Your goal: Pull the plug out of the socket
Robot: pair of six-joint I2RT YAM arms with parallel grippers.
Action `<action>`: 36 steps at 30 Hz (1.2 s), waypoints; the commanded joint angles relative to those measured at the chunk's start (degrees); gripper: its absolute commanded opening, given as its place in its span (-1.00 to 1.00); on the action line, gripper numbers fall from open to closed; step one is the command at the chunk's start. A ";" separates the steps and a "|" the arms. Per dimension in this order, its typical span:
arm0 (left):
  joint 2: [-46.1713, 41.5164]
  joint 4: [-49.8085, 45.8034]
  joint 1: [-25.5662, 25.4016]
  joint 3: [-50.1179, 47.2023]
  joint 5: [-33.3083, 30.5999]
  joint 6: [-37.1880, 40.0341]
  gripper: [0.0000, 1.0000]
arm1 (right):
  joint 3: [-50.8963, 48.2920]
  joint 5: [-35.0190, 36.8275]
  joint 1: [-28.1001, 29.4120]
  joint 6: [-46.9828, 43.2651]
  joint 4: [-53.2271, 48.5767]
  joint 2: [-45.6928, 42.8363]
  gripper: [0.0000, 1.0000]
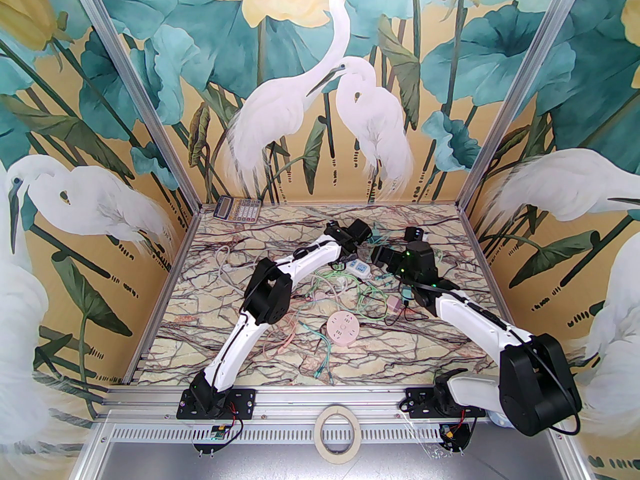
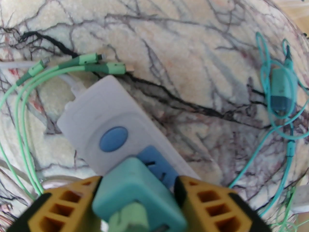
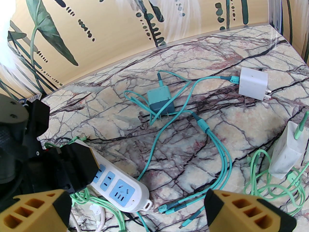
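Left hand (image 2: 137, 179) straddles the teal plug (image 2: 130, 192) at 6 o'clock on the power strip (image 2: 96, 105), ready to pull; whether clenched, I cannot tell. Right hand (image 3: 136, 199) gapes open above the power strip, likely to brace it.

Left arm (image 1: 300, 263) angled from lower left to frame centre, left gripper (image 2: 136, 177) pinched on teal plug (image 2: 130, 190), right arm (image 1: 475, 318) bent in from lower right, right gripper (image 3: 136, 197) spread wide.
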 commanded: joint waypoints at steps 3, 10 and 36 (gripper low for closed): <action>-1.11 -0.32 0.79 0.88 -0.37 3.50 -0.09 | 0.24 -1.27 1.31 -1.43 1.33 1.07 0.98; -4.06 5.85 1.71 -5.27 5.05 17.72 -0.19 | 0.75 -1.65 1.84 -1.86 1.23 2.20 0.98; -2.83 2.89 4.45 -0.84 11.56 18.75 0.08 | 1.30 -1.91 2.41 -1.89 1.43 4.46 0.99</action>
